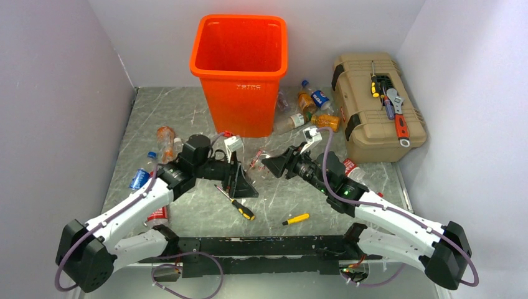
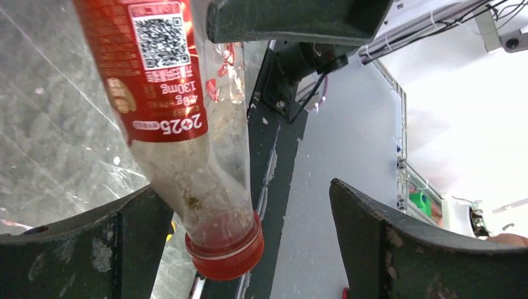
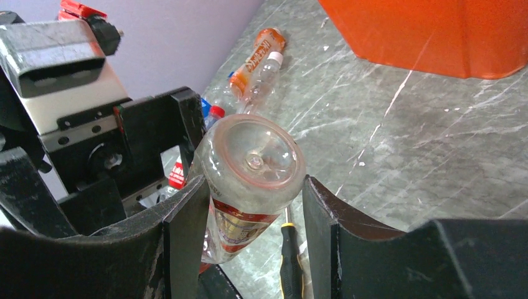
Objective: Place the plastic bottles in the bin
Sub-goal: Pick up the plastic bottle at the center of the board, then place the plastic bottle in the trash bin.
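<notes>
- Clear, grimy bottle (image 2: 187, 156), red label, red cap.
- Its long axis spans the grippers: cap inside the wide-apart left gripper (image 2: 243, 190), base clamped by the right gripper (image 3: 252, 187).

Clear red-labelled bottle (image 3: 252, 168) tilted off the table; orange bin (image 1: 240, 103) upright.

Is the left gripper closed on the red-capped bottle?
No, the left gripper stands wide open, with the bottle's red cap between its spread fingers.
</notes>
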Robot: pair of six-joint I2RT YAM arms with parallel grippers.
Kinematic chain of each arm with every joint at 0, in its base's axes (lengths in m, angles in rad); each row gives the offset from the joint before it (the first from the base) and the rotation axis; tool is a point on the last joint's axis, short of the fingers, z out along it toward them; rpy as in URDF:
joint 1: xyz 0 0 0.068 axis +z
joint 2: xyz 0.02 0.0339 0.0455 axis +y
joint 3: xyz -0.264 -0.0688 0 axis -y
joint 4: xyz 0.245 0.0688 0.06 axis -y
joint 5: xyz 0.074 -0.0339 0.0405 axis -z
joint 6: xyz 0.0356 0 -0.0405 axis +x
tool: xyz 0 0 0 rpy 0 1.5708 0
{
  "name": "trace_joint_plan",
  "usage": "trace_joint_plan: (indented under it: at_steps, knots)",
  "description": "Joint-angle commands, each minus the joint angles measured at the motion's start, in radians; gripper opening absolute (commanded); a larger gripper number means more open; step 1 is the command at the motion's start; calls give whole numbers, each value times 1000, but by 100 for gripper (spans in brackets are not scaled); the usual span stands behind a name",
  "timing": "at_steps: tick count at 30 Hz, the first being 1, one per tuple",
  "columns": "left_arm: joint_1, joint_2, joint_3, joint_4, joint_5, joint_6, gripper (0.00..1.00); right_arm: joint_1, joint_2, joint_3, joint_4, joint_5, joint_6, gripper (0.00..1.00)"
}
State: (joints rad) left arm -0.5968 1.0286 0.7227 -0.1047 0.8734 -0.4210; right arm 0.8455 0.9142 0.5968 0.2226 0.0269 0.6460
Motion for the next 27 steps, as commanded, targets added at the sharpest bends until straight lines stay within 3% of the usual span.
trace_joint_plan:
  at_steps: [1, 9, 15, 16, 19, 22, 23, 27]
  knots:
    - [-34, 47, 74, -123, -24, 94, 94, -2, -14, 15, 45, 1, -6, 24]
    - [-35, 73, 92, -146, -24, 113, 70, -2, -41, 26, 9, 0, -24, 24]
    - [-35, 74, 103, -147, -35, 121, 29, -2, -73, 29, -19, -6, -43, 28]
    - [-35, 72, 106, -149, -42, 122, 23, -2, -78, 32, -28, -10, -50, 36]
    - [-35, 57, 142, -193, -119, 150, 3, -2, -91, 75, -92, -50, -90, 73]
    - [-35, 30, 209, -281, -231, 212, 0, -1, -115, 143, -225, -67, -132, 95]
    - [-35, 19, 240, -311, -267, 252, 0, -2, -136, 159, -272, -65, -141, 99]
    - [-37, -19, 364, -421, -362, 441, 0, -2, -250, 213, -421, -79, -191, 100]
